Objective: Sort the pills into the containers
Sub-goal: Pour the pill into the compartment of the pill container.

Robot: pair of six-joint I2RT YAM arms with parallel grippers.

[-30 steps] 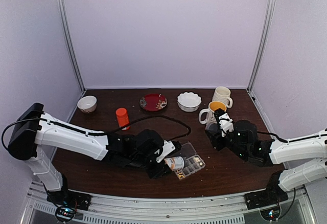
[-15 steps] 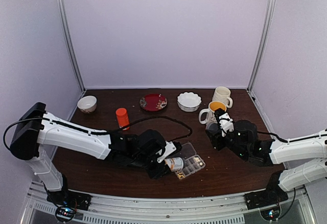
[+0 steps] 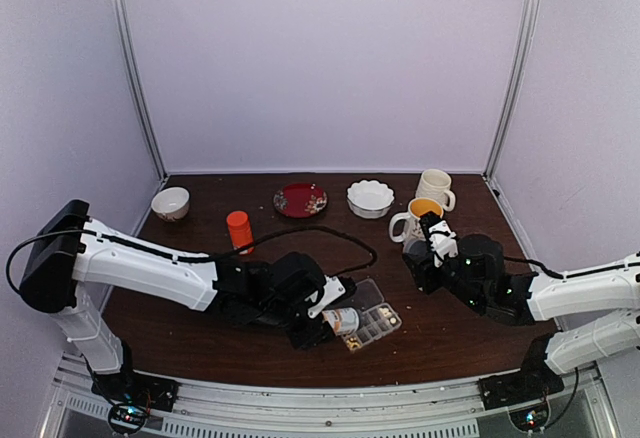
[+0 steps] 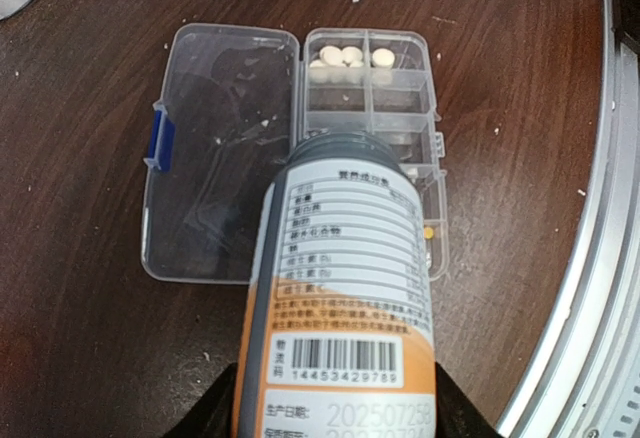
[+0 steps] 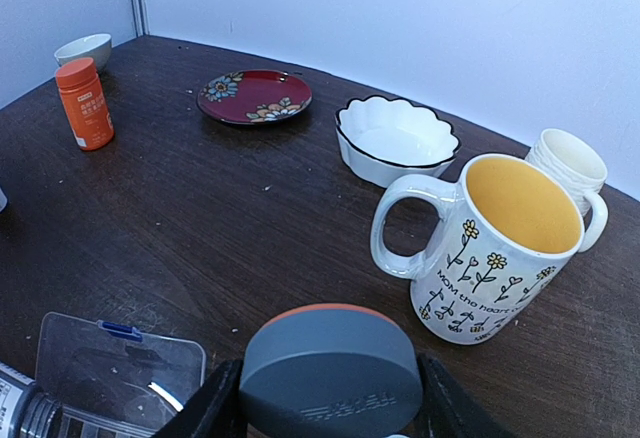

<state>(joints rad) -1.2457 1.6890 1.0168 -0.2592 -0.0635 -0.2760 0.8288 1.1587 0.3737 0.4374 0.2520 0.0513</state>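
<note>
Left gripper: clamped on the uncapped bottle, tipped over the box.
Right gripper: clamped on the grey cap.
Pills: white ones lay in the box's end compartments, some yellow nearer the bottle.
Progress: probably early; most compartments looked empty.

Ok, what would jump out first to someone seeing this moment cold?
At centre front, the left gripper holds a labelled bottle tilted over the open organiser box, with white pills lying in its end compartments. Off to the right, the right gripper holds a grey cap near the flowered mug.
</note>
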